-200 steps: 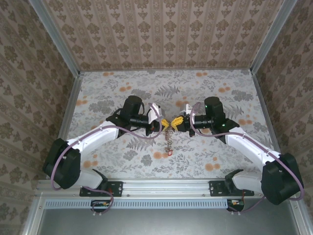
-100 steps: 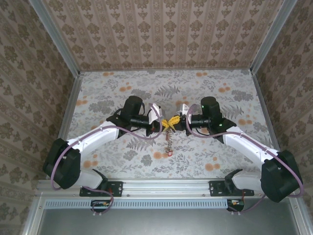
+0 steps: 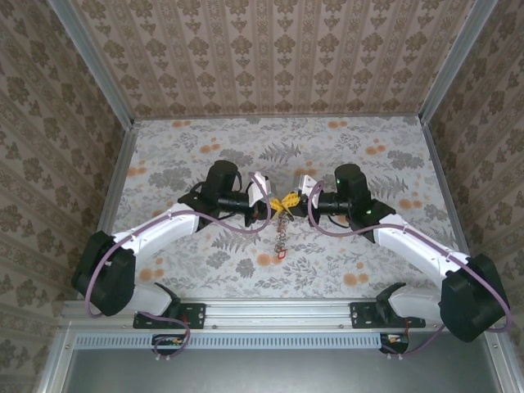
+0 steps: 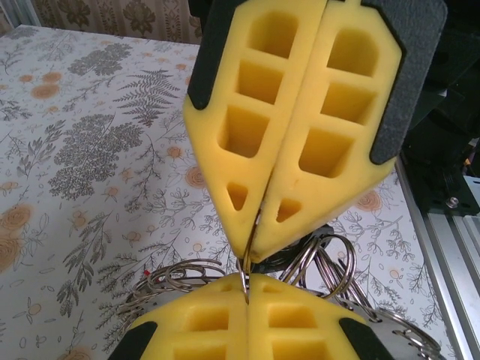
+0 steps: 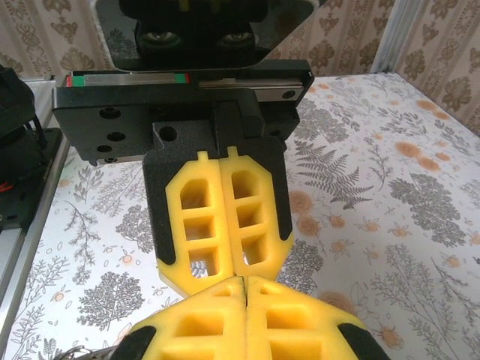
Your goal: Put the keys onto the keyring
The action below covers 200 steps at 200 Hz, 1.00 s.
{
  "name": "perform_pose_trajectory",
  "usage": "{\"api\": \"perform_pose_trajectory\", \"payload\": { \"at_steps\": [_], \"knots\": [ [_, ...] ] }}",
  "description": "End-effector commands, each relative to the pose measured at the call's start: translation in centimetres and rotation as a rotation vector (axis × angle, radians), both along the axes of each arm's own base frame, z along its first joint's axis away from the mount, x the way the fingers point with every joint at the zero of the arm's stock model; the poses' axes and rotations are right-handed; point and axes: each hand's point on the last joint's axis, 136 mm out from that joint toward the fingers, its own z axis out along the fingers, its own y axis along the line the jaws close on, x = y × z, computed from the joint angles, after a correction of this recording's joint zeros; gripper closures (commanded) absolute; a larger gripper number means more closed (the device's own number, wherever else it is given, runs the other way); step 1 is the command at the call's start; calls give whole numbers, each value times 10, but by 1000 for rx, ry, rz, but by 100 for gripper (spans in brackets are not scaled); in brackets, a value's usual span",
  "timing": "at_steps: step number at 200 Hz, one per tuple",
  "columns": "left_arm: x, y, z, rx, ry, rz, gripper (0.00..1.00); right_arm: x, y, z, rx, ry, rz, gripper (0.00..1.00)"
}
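Tip to tip above the worktop (image 3: 180, 147), the left end effector (image 3: 276, 206) and right end effector (image 3: 294, 201) both pinch the keyring (image 4: 245, 268), the keys (image 3: 282, 238) dangling below.

- The table (image 3: 352, 147) is showing a pale cloth printed with grey ferns and orange blossoms, and it is running back to the patterned far wall
- A metal strip (image 3: 115, 184) is edging it down the left side, and another is doing the same on the right
- A rail (image 3: 278, 312) is running along the near edge, and the two arm bases (image 3: 176, 315) are sitting on it, well apart
- Keys (image 3: 282, 237) on a keyring (image 4: 330, 259) are hanging over the middle; whether the red-tagged low end is touching the cloth cannot be told
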Motion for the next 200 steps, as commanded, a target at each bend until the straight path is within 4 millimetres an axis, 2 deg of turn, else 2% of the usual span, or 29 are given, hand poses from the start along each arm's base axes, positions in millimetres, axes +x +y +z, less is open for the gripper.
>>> {"api": "perform_pose_trajectory", "payload": {
  "at_steps": [1, 59, 159, 200],
  "knots": [
    [-15, -2, 20, -73, -21, -72, 100, 16, -15, -7, -38, -16, -111, 99],
    [-14, -3, 19, -75, -21, -67, 100, 20, -19, -10, -33, 9, -147, 93],
    [-13, -3, 20, -86, -22, -69, 100, 31, -32, -18, -62, 34, -241, 93],
    [-7, -8, 10, -100, -6, -49, 100, 31, -26, -13, -5, 64, -231, 96]
  ]
}}
